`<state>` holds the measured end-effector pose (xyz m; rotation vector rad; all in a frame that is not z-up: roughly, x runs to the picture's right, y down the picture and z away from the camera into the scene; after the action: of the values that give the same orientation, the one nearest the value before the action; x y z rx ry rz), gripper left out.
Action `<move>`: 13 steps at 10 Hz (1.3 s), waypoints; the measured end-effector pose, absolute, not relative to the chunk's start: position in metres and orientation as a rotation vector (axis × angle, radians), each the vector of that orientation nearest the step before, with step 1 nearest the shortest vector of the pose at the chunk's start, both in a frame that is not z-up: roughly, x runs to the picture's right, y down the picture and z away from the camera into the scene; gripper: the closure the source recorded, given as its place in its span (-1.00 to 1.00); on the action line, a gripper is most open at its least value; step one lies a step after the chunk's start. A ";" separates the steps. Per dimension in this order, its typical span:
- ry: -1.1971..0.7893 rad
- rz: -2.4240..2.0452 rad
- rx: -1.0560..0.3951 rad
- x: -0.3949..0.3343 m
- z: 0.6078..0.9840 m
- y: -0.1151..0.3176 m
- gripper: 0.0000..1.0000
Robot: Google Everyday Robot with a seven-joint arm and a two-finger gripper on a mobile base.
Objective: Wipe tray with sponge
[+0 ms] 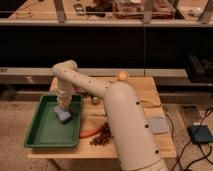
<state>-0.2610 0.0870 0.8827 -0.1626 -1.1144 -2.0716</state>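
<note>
A green tray (44, 134) lies on the left part of a wooden table. A blue-grey sponge (63, 115) rests on the tray's floor near its far right corner. My white arm reaches from the lower right over the table and bends down into the tray. My gripper (63, 107) is at the sponge, pointing down onto its top.
The wooden table (150, 92) holds an orange fruit (122, 75) at the back, a small round object (94, 100) beside the tray, a carrot (89, 133), a bunch of dark grapes (101, 136) and a grey cloth (158, 125) at the right. A dark shelf stands behind.
</note>
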 end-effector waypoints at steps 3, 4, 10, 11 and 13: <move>-1.152 -2.109 -0.124 -0.302 0.877 0.091 1.00; -1.166 -2.128 -0.102 -0.312 0.870 0.093 1.00; -1.222 -2.205 -0.063 -0.306 0.825 0.138 1.00; -1.226 -2.205 -0.061 -0.297 0.821 0.140 1.00; -1.229 -2.201 -0.068 -0.278 0.814 0.141 1.00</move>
<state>-0.2785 0.1407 0.8137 -0.0680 -1.2293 -2.2015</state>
